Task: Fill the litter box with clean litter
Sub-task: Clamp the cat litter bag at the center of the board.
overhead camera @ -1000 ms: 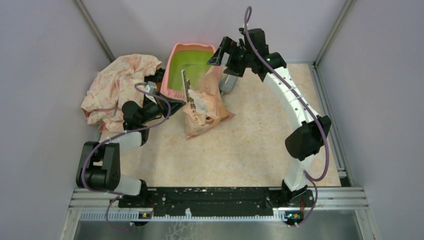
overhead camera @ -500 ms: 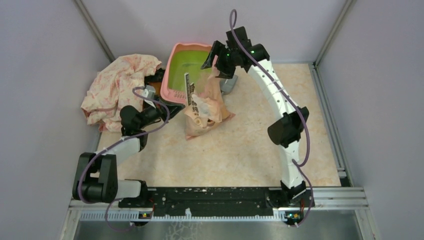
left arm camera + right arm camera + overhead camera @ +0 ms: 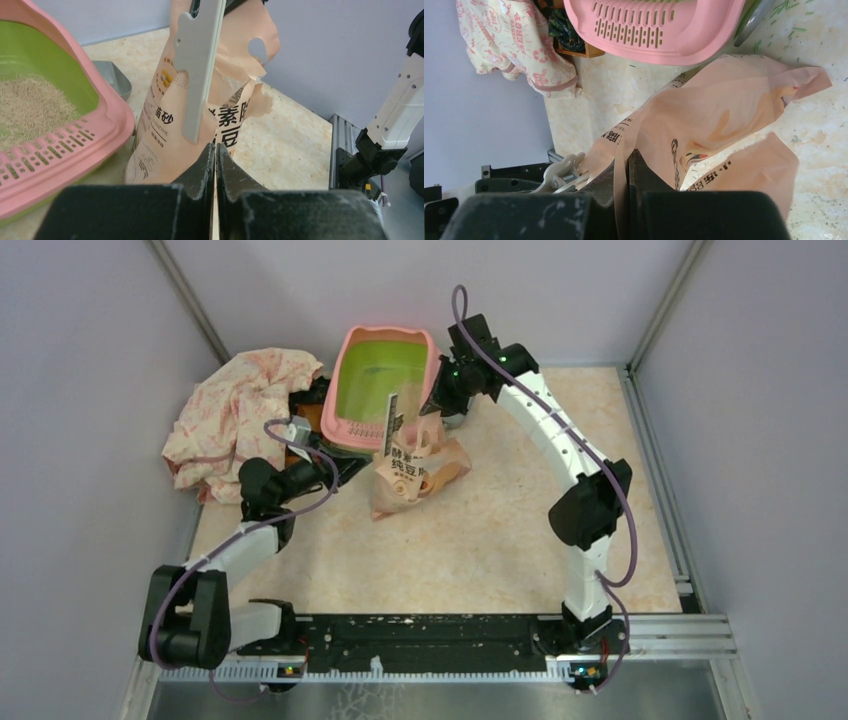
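Left wrist view first: the left gripper (image 3: 215, 152) sits well up over the table, fingers pressed together with nothing visible between them, just short of the peach litter bag (image 3: 240, 80). The bag stands upright, with a pale grey clip (image 3: 200, 70) against its near face. Up at its top, the right gripper (image 3: 626, 160) is pinching the bag's film. Just beside the bag sits the litter box (image 3: 343, 390), pink rim and green inside, with tan litter (image 3: 30, 105) on its floor. A grey metal scoop (image 3: 114, 82) lies farther back.
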### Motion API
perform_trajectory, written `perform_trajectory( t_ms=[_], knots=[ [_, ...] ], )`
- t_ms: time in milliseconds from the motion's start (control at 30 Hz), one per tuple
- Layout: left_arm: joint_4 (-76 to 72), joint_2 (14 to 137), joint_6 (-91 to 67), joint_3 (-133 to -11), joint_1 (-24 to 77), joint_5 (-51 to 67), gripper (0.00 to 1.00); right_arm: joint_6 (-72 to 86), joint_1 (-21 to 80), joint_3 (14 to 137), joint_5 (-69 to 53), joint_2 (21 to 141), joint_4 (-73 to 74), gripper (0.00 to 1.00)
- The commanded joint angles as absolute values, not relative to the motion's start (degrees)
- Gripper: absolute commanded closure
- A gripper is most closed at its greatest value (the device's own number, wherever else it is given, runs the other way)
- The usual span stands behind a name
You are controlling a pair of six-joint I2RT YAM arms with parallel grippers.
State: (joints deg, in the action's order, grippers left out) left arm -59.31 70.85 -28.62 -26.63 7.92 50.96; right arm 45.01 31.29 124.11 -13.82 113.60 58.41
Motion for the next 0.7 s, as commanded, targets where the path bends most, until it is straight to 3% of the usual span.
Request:
perform_trajectory(
  t_ms=[0,100,333,667],
  knots=[
    [-51.53,65.27,-26.51,-27.78,9.52,48.31,0.92,44.2,30.47,125.07,-16.01,110.06,57.79,1.0],
    [-38.43,62.04,-22.37,-33.85,12.23,45.02,0.89,43.37,29.92,129.43,-17.17,112.56,59.49,1.0],
    [-4.03,65.4,-15.62,-57.82,19.25,33.47,0.65,43.66,29.03,134.16,-20.38,115.52,59.28,1.0],
    [44.71,90.02,-7.01,-103.9,31.09,12.68,0.6,41.03,27.55,136.41,-24.48,117.79,58.15,1.0]
  ],
)
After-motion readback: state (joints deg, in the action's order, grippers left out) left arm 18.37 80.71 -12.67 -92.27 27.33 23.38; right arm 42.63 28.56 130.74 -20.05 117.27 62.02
